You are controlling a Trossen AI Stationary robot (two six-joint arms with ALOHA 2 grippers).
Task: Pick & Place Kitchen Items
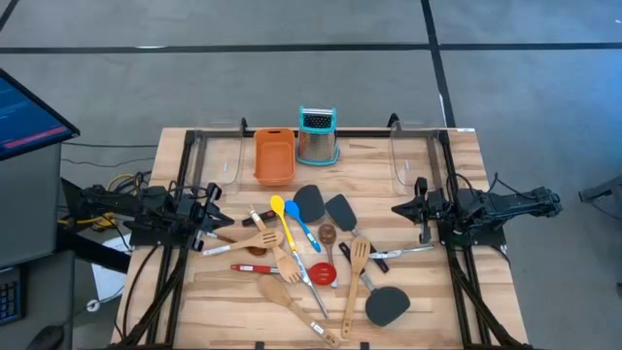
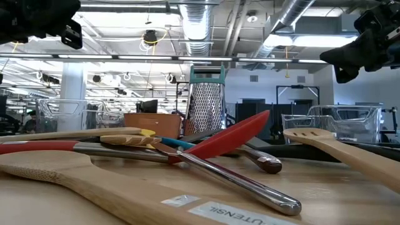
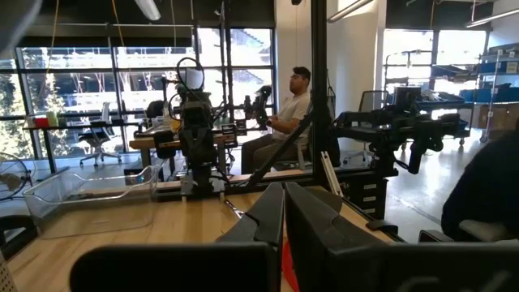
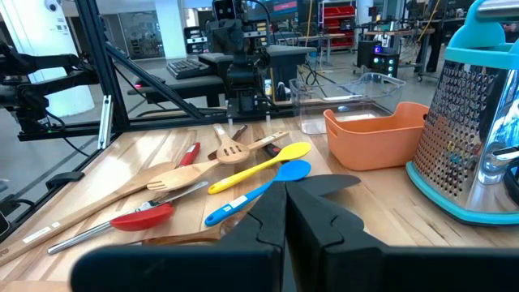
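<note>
1. My left claw [image 1: 222,223] waits at the left edge of the counter [image 1: 418,311], fingers pressed together and pinching nothing. It points inward at the near end of the utensil heap.
2. The utensils [image 1: 311,262] all lie loose in the middle of the counter: wooden spoons and slotted spatulas, a yellow spoon [image 1: 283,216] touching a blue spoon [image 1: 300,227], a red spoon [image 1: 292,271], black turners [image 1: 340,210] and steel-handled tools. None is lifted, so I judge that the first pick is not yet begun.
3. Behind the heap stand the orange tray [image 1: 274,156], which looks bare inside, and the grater [image 1: 318,136] just beside it.
4. My right claw [image 1: 398,209] hangs at the right edge, also pressed together and bare, aimed at the black turners.
5. My next move calls for spreading one claw, dropping over a handle that lies free of its neighbours, then closing. The crossed handles could drag each other along.
</note>
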